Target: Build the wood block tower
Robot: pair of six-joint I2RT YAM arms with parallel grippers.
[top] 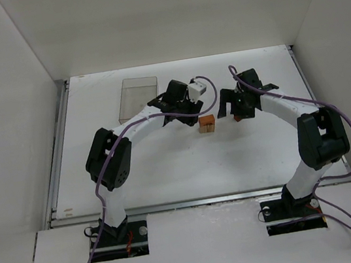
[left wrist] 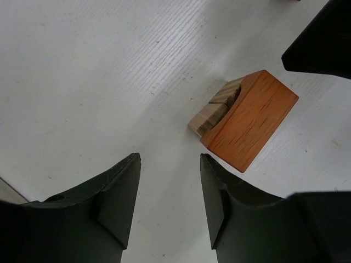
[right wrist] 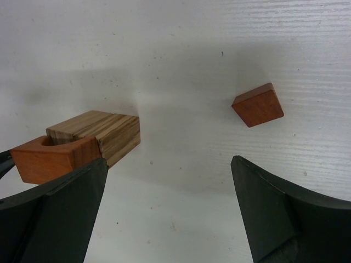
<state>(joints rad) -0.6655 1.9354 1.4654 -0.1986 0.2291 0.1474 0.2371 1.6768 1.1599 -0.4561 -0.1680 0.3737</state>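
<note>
On the white tabletop (top: 167, 166), a clear box (top: 139, 96) lies at the far left. The left pincer (left wrist: 170, 164), half open and empty, hangs just beside the tower (left wrist: 247, 120), tan blocks against an orange-red piece, standing mid-tabletop between both pincers. The right pincer (right wrist: 164, 170) gapes fully, empty, with a small loose red block (right wrist: 258, 104) near it.

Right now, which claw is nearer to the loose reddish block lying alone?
Right. The right claw hangs open right by the loose reddish block; the left claw sits beyond the stacked blocks, on their far side from it.
</note>
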